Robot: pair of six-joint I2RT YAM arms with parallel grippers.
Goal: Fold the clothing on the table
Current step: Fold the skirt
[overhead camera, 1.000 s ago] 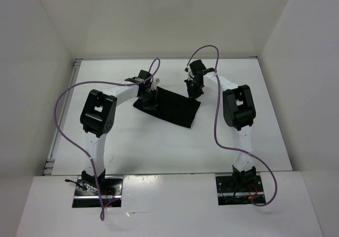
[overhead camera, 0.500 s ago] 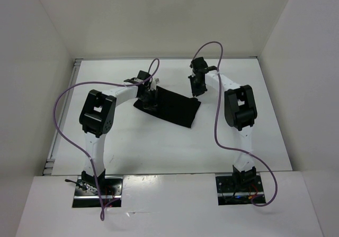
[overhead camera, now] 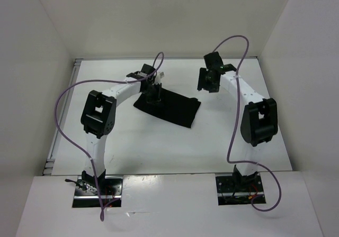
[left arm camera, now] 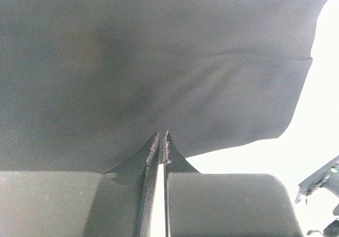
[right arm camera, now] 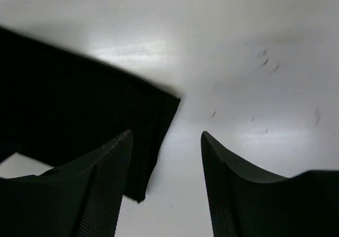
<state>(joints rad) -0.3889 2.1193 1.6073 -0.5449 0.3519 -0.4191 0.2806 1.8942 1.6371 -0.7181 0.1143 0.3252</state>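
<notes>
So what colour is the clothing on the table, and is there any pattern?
The clothing is plain black with no pattern. It shows best in the top external view.

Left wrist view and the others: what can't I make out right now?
- Left wrist: the clothing runs off the top and left edges. Whether the left gripper pinches it is unclear, because the jaws end in dark fabric.
- Top external: the clothing's left end, under that gripper.
- Right wrist: most of the clothing, cut off left.
</notes>
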